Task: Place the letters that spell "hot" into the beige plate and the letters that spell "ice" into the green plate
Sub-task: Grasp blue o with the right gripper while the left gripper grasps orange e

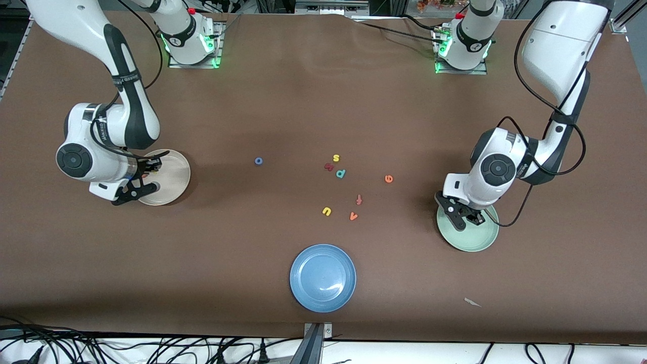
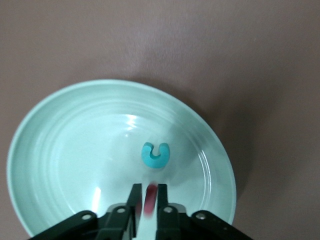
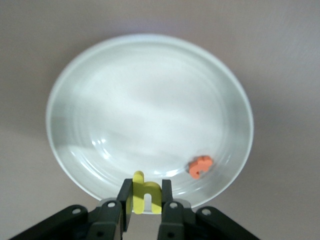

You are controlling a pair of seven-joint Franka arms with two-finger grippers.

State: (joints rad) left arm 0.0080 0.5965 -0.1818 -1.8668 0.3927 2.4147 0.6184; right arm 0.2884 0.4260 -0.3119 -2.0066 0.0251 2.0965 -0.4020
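Observation:
My left gripper (image 1: 467, 218) (image 2: 148, 187) hangs over the green plate (image 1: 480, 237) (image 2: 75, 150). Its jaws stand slightly apart, and the dark red "i" (image 2: 150, 200) shows blurred and loose between them. The teal "c" (image 2: 155, 155) lies in that plate. My right gripper (image 1: 149, 174) (image 3: 146, 182) is shut on the yellow "h" (image 3: 145, 195) over the rim of the beige plate (image 1: 182, 177) (image 3: 150, 100). The orange "t" (image 3: 200, 166) lies in the beige plate. On the table lie the blue "o" (image 1: 258, 161) and the orange "e" (image 1: 388, 178).
Mid-table lie other letters: yellow "s" (image 1: 336, 158), a curved dark red letter (image 1: 329, 166), teal "p" (image 1: 340, 173), orange "f" (image 1: 359, 199), yellow "u" (image 1: 326, 211), orange "v" (image 1: 353, 216). A blue plate (image 1: 323, 278) sits nearer the front camera. A pale scrap (image 1: 472, 302) lies near the front edge.

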